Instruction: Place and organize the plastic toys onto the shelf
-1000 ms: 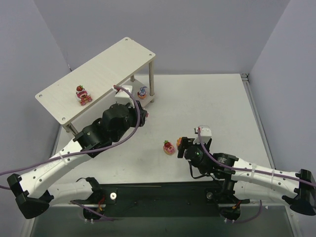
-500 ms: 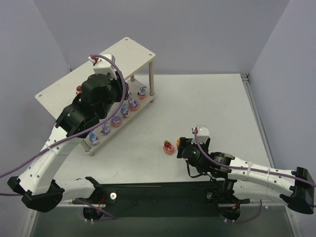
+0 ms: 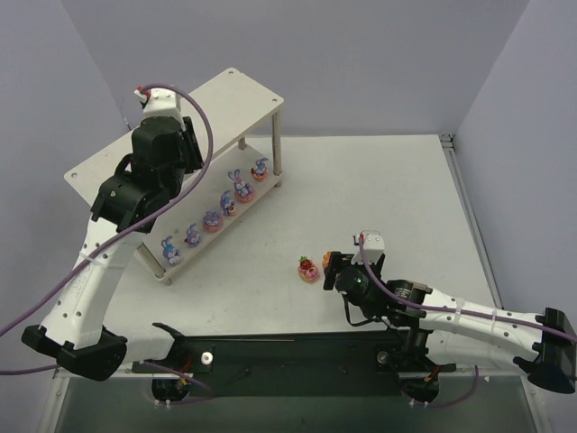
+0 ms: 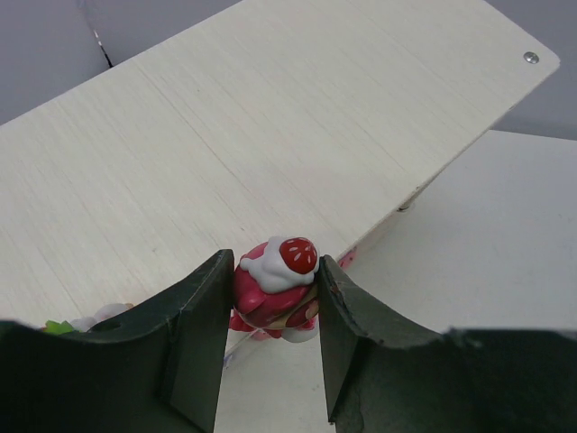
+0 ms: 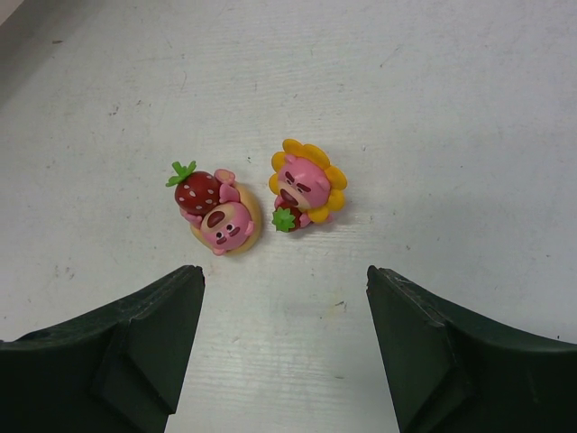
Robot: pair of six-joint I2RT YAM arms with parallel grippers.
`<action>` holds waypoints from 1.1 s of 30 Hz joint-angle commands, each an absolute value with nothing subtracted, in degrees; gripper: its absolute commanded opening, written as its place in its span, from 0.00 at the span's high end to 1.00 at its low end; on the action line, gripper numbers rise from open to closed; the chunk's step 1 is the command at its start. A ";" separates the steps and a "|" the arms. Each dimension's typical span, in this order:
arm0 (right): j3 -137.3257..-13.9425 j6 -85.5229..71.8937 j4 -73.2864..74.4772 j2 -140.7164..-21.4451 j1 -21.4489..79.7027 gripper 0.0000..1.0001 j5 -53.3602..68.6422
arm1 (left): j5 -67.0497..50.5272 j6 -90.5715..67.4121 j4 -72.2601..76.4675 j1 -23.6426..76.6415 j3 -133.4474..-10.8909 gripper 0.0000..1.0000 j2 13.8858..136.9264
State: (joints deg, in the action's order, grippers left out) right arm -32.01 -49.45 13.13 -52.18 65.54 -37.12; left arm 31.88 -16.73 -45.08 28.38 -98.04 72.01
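**Left gripper clamped on a bear at the shelf; right gripper spread above two toys**

Left gripper (image 4: 273, 271): fingers closed against both sides of a strawberry-topped bear (image 4: 275, 293), upright between them. The shelf (image 4: 270, 135) top board lies beyond and beneath the fingertips; whether the bear touches it cannot be told.

Right gripper (image 5: 284, 275): fingers wide apart, holding nothing. Just ahead on the table (image 5: 451, 108) are a toppled strawberry bear (image 5: 216, 212) and the flower figure (image 5: 306, 189), side by side.

A row of bunnies (image 3: 212, 219) stands on the lower tier.
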 commanded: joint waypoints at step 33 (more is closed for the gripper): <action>-33.13 -49.57 12.48 -53.79 65.13 0.26 -37.71 | 3.61 -16.35 -45.62 10.72 -102.13 0.85 76.73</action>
